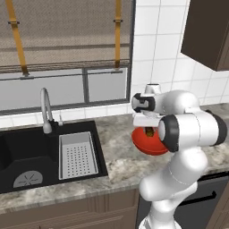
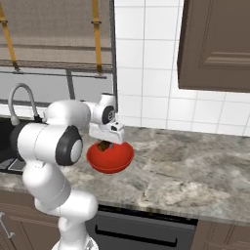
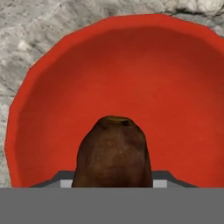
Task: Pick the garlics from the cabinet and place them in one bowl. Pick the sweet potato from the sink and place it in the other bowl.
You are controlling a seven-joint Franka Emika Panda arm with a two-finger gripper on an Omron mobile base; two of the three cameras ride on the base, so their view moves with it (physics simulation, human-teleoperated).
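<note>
Sweet potato sits clamped in the pincer, jaws closed on its sides, end poking fwd in hand view. Red bowl directly below pincer, on the grey stone counter. Sink w/ faucet well off to pincer's side.

I can't read any text, label, brand, number or sign from here. Nothing is printed on the red bowl, the cabinet, the sink or the counter.
</note>
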